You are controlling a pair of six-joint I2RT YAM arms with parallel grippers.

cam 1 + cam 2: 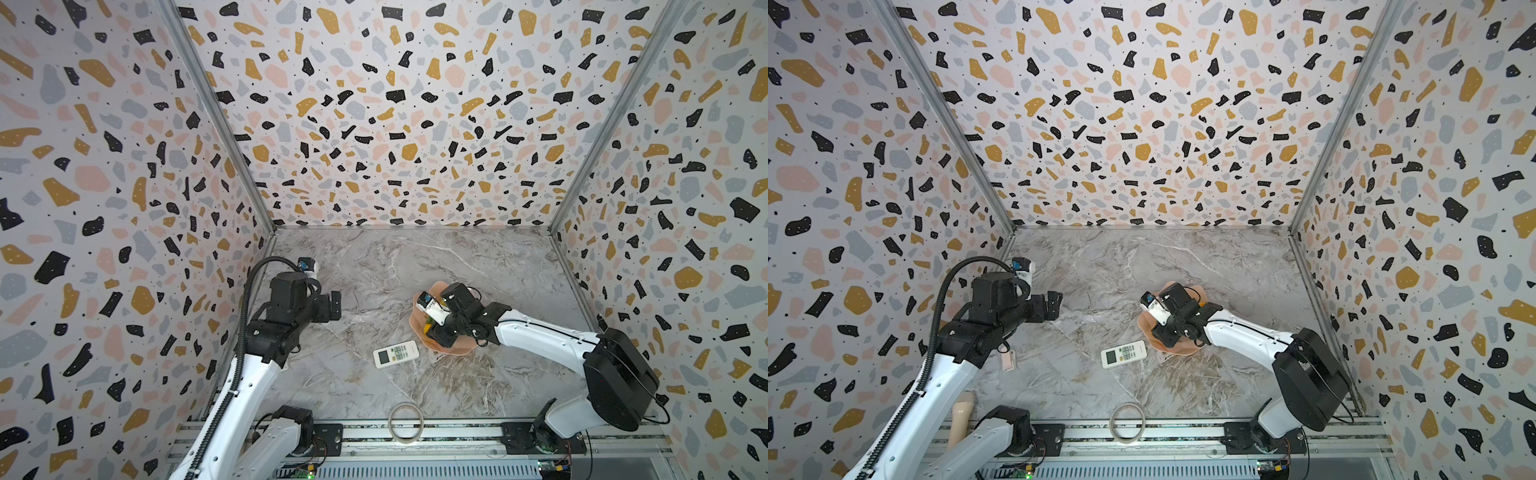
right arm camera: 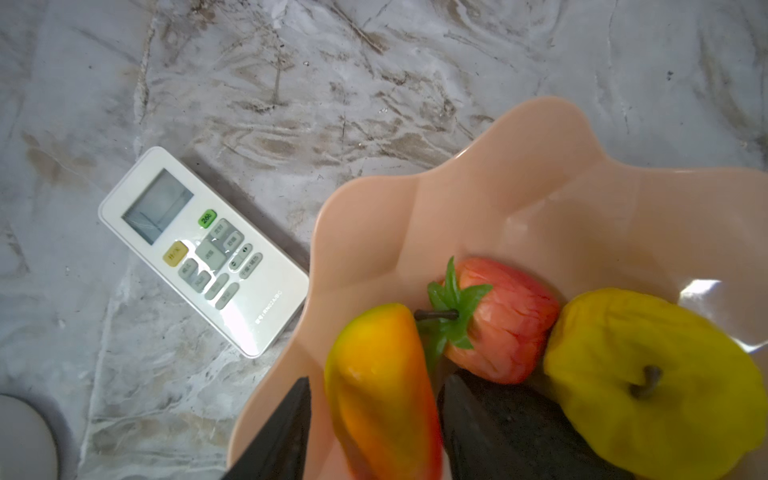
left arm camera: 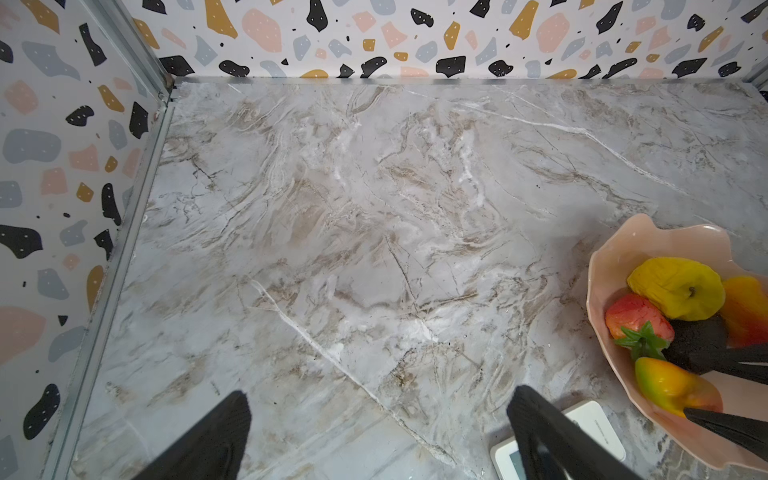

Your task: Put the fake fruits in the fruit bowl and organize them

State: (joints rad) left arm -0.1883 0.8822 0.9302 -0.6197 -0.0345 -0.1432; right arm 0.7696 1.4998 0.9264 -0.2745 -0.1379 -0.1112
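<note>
**Right end effector [image 1: 432, 332] stood parted inside the fruit bowl [image 1: 457, 350]**

In both top views the fruit bowl sat on the marble worktop [image 1: 374, 266], right of centre. The right arm was bent over it and hid most of its contents. A white remote [image 1: 395, 354] lay just beside the bowl's rim, and a clear ring [image 1: 406, 422] lay at the front edge. The left end effector [image 1: 336, 306] hung well apart from the bowl.

The left wrist view showed its fingers [image 3: 216, 440] spread wide with nothing between them. Bunched together in the bowl lay a lumpy yellow fruit [image 3: 675, 289], a strawberry [image 3: 636, 318], a dark oval fruit [image 3: 698, 343], an orange-yellow oblong fruit [image 3: 673, 384] and a second oblong fruit [image 3: 746, 307].

The right wrist view showed the right end effector released. It straddled the orange-yellow oblong fruit, and a sliver of bowl showed between one finger [image 2: 282, 432] and the fruit's skin.
</note>
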